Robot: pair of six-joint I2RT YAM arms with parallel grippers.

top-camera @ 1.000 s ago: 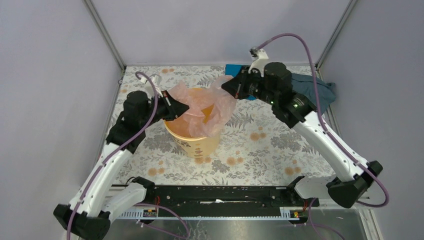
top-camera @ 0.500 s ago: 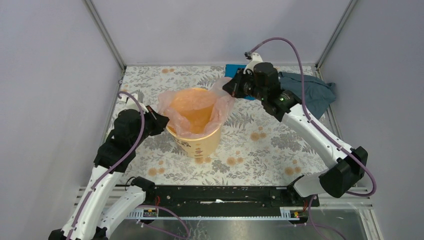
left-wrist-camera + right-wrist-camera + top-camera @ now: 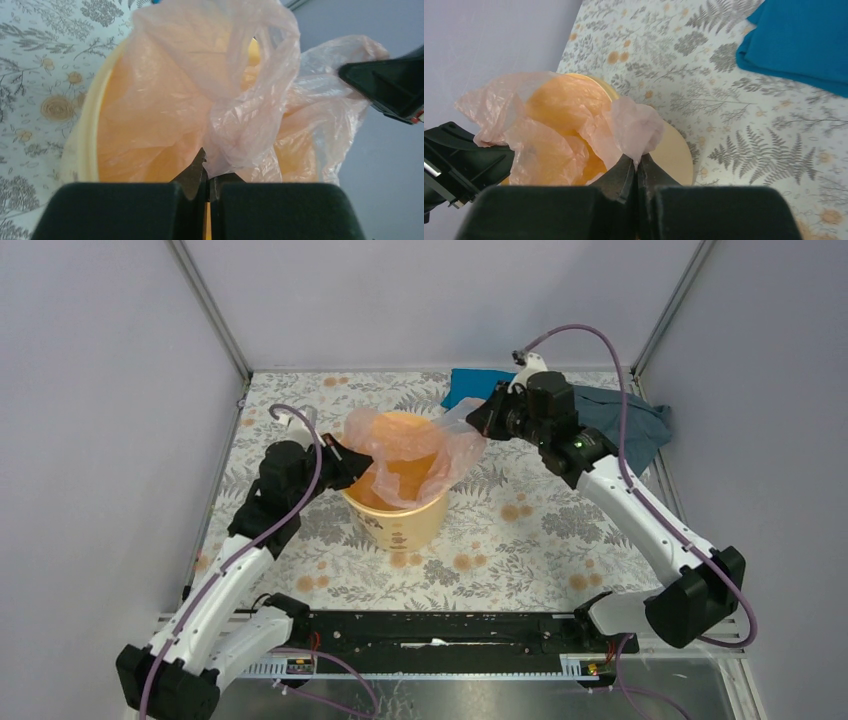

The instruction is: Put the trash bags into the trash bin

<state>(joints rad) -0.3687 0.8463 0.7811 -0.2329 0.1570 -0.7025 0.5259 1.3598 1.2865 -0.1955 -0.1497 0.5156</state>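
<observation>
Reader: Grippers first. How far open are they, and what do they hold?

Describer: Both are closed. In the left wrist view, the left gripper [image 3: 207, 172] has its jaws pressed together at the bottom centre of the frame. A gathered fold of the trash bag [image 3: 240, 100] is pinched between the tips. In the right wrist view, the right gripper [image 3: 636, 167] is likewise clamped on a small puff of the same pink film, also at bottom centre.

Reader: Where is the bag?

Describer: It is a thin, wrinkly, pale-pink translucent film. From the top view it lies over the mouth of the trash bin [image 3: 400, 525], near the centre of the frame. Part of it sags inside, where the orange shows through. The rest rises above the rim towards each gripper. The left gripper [image 3: 345, 453] holds it at the bin's left edge. The right gripper [image 3: 480, 418] holds it up and to the right of the rim.

Reader: And the bin?

Describer: It is a round yellow-orange bucket, wider at the top. It stands upright on a table [image 3: 520, 530] covered in a grey fern and orange flower pattern.

Reader: Is there any writing?

Describer: There is small dark print [image 3: 385, 530] low on the bin's near side, too small to read.

Reader: What else is in view?

Describer: A bright blue cloth [image 3: 465, 385] lies at the far edge of the table, above the bin in the frame. A grey-blue cloth [image 3: 625, 420] lies at upper right, partly behind the right arm.
</observation>
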